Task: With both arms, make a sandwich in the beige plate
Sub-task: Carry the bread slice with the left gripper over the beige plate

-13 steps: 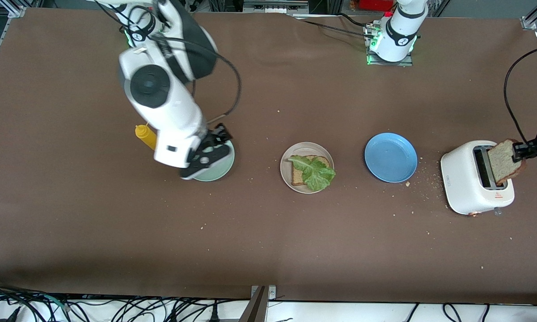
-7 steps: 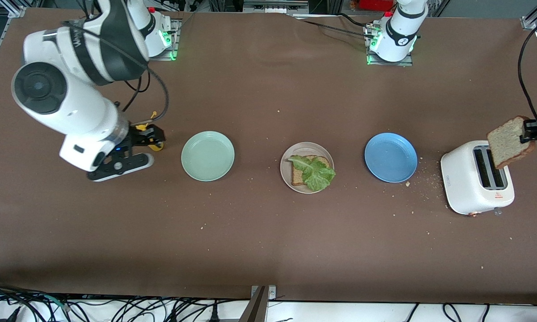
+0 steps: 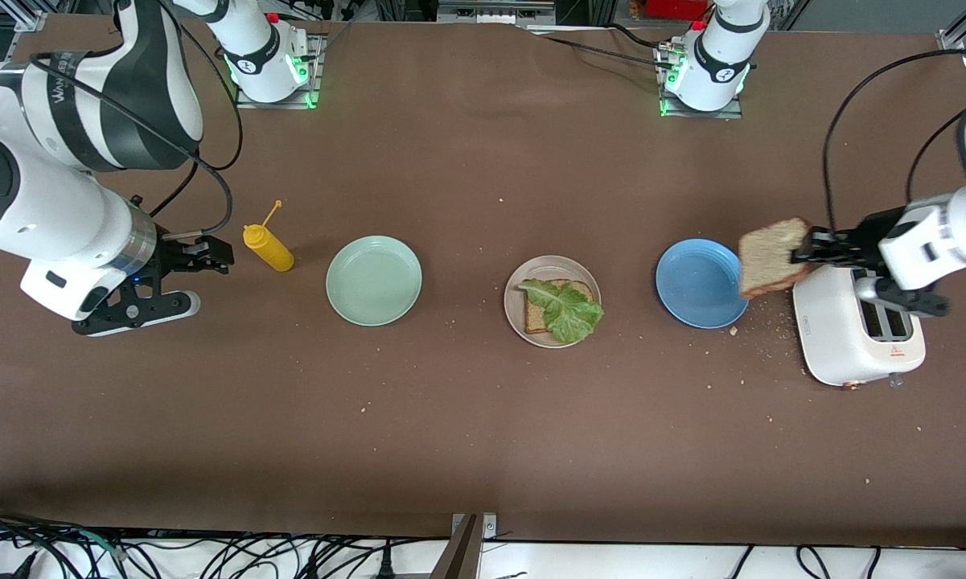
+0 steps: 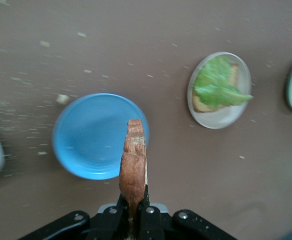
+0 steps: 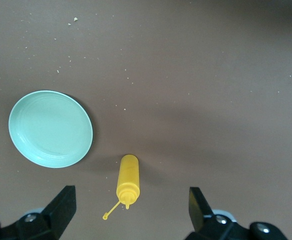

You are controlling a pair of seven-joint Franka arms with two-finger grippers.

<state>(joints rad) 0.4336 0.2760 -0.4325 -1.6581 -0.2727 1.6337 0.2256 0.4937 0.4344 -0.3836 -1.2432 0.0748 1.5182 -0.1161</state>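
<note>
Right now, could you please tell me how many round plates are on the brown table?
3. The round mint-green plate sits beside the yellow squeeze bottle; the round beige plate, holding toast and lettuce, is in the middle; the round blue plate is beside the white toaster. None appears hidden.

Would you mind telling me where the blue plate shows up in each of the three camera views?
Front view: the blue plate lies between the beige plate and the toaster, partly under the held toast slice.
Left wrist view: the blue plate sits just past the toast slice in the left gripper.
Right wrist view: not in it.
Shared landmark: the beige plate with lettuce, in the front and left wrist views.
</note>
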